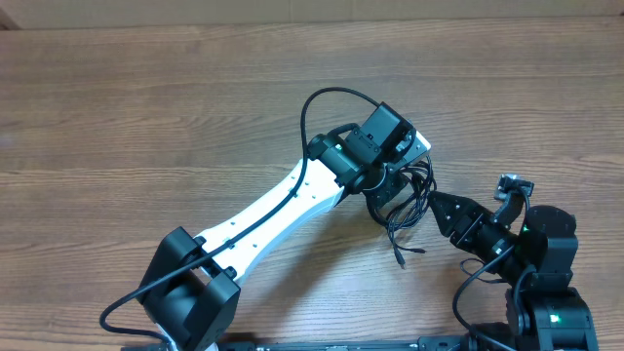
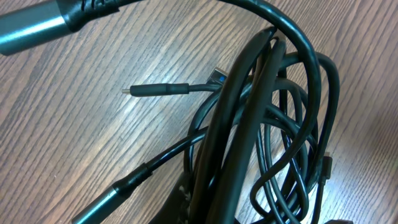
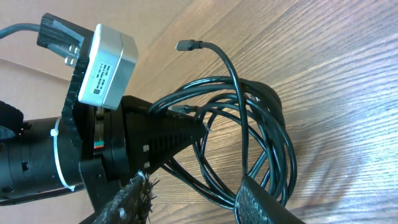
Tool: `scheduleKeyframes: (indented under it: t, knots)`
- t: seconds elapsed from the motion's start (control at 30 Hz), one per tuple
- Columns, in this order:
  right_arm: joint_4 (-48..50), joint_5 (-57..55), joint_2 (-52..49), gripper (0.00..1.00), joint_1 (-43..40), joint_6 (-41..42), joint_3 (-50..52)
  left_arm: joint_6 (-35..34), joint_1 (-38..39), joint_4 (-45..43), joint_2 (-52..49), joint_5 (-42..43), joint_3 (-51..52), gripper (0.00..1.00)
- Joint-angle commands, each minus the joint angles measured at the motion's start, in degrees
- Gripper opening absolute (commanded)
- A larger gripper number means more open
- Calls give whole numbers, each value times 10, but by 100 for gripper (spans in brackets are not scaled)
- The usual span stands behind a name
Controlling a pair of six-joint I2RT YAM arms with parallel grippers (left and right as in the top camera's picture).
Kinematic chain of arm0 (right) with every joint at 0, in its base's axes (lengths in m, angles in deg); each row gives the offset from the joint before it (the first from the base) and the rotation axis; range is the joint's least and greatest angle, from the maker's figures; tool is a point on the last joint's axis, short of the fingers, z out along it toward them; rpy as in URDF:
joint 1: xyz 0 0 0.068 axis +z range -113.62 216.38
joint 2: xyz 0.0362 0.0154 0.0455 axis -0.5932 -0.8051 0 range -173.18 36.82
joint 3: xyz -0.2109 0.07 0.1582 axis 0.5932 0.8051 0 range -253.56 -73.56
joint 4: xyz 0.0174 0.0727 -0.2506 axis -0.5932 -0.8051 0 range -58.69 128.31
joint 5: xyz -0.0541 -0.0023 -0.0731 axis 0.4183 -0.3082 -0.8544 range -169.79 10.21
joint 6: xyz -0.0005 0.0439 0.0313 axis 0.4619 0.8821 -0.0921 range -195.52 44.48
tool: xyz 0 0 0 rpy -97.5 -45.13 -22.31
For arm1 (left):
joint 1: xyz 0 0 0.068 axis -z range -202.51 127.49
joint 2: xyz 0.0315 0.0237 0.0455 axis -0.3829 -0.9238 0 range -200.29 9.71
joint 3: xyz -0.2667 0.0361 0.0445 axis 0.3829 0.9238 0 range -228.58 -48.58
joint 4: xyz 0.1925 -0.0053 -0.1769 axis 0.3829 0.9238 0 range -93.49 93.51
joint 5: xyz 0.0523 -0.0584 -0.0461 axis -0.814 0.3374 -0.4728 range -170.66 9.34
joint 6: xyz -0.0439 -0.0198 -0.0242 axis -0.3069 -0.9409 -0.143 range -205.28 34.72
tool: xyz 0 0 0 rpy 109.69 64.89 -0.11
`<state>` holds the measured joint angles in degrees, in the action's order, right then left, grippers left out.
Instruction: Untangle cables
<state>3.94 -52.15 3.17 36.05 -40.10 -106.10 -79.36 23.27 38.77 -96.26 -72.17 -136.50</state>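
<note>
the cables (image 1: 402, 232) hang in one loose knot of black loops above the bench (image 1: 146, 117), right of its centre and a little nearer the near edge than the far one. one end trails out toward the near edge and stops in a small plug (image 1: 401, 261).

the left gripper (image 3: 196, 129) reaches across from the near left corner and holds the knot up in the air. seen from the right wrist, its black fingers (image 3: 161, 134) are drawn together into a single wedge, with strands of cable caught at the tip.

the right gripper (image 3: 193, 190) comes in from the near right corner. its two fingers stand spread apart, and several cable loops run through the gap between them.

from the left wrist the loops fill the right half of the view. a slim connector (image 2: 158, 90) sticks out in the air beside them, and a blue-tongued end (image 2: 216, 76) shows just behind a strand.

a silver camera box (image 3: 115, 50) on the left wrist carries a white label (image 3: 102, 71) with lines of dark print, too small to read. no brand name is legible on the cables or the arms.
</note>
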Motion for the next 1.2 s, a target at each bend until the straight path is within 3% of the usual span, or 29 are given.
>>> scheduleKeyframes:
  t: [0.0, 1.17]
  knots:
    - [-1, -7, 1, 45, -2, 6, -9, -3, 2, -1, 27, -1, -16, 4]
    - [-23, 5, 1, 40, -2, 6, -9, -8, 12, -23, 64, 7, -16, 4]
